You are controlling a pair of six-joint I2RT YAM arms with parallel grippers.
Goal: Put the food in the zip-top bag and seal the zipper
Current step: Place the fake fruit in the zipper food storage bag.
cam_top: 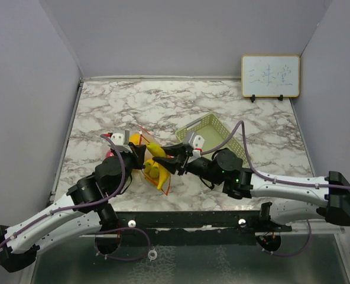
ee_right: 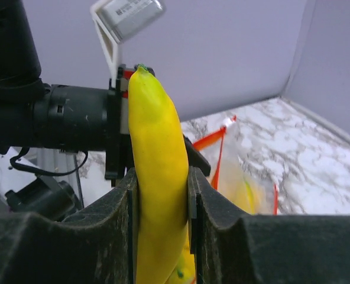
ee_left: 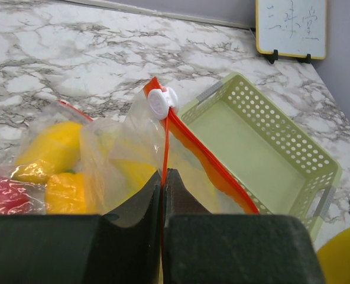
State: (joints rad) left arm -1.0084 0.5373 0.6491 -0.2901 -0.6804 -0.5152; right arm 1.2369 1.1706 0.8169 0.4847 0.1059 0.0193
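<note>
Yellow banana (ee_right: 157, 136) upright in the tight right gripper (ee_right: 161, 180), zip-top bag (ee_right: 241, 177) (red-orange zipper (ee_right: 219, 157)) behind it to the right

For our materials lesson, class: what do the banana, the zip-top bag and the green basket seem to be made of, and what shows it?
The banana looks like moulded plastic: smooth, glossy, uniformly yellow. The zip-top bag is thin clear plastic film: crinkled, contents showing through. The green basket is probably rigid plastic, matte, with regular moulded holes.

Marble-look table (cam_top: 163, 100) spreads beyond the jaws to plain grey walls (cam_top: 187, 35); a whiteboard (cam_top: 270, 76), faintly scribbled perhaps, stands beyond-right of them.
</note>
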